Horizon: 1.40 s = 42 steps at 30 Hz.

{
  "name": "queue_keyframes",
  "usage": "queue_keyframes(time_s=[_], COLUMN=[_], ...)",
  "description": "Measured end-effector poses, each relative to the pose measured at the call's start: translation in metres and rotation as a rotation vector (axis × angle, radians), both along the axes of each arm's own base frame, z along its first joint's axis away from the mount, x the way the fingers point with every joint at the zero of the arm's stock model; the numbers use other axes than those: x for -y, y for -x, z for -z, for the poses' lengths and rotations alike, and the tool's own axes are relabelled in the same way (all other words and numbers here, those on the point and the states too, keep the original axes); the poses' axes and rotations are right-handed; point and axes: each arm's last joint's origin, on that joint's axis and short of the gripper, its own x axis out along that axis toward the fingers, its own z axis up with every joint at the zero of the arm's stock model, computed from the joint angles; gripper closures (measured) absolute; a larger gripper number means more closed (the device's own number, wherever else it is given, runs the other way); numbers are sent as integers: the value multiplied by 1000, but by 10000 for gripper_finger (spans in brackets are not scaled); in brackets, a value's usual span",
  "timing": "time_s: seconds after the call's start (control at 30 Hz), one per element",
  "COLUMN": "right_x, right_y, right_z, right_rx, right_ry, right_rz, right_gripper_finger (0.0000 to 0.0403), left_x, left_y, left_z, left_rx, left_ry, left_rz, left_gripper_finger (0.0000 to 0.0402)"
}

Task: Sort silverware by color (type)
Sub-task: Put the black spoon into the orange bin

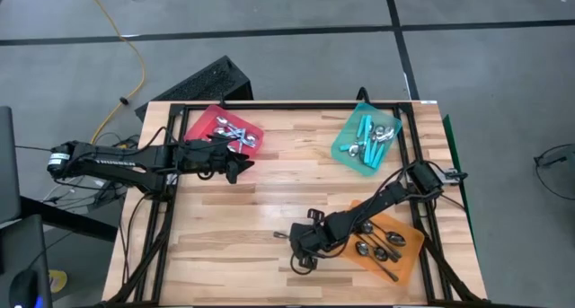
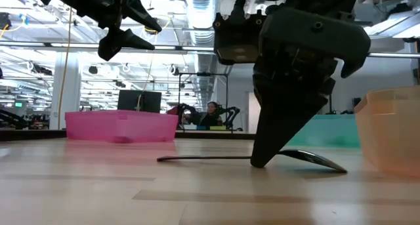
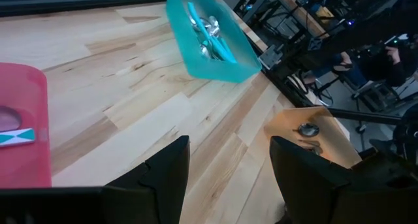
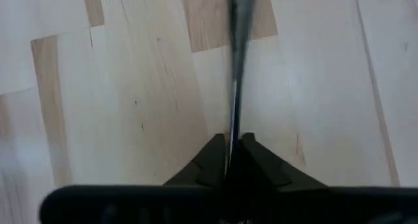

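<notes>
Spoon (image 2: 252, 158) lay flat on the table (image 1: 269, 200), thin, stiff, probably slippery; right gripper (image 4: 233, 160) jaws pinched its handle; left gripper's (image 3: 228, 178) gaped empty.

bench (image 1: 269, 209): pale wood planks, smooth matt | trays (image 1: 367, 139): translucent glossy plastic | spoon (image 2: 308, 158): dark polished metal | right tool (image 2: 262, 161): matt black plastic

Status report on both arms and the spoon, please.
Right end effector down at table, shut on black spoon. Left end effector open, empty, raised beside red tray. Nothing in the way.
</notes>
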Motion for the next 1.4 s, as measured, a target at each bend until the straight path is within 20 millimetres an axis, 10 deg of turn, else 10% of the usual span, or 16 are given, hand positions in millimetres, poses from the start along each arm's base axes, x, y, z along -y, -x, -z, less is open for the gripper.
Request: queue_keyframes(time_s=[0.73,1.4], right_x=[17,80], right_y=[-14,-2], right_z=[-17,-110], right_rx=[-53,131], right_ry=[-32,45], right_rz=[9,19], right_gripper_finger=[371,371], left_x=[0,0], left_y=[0,0], left_z=[0,-1], left_rx=[7,20], left_ry=[22,36], left_rz=[-10,-24], left_gripper_finger=[205,205])
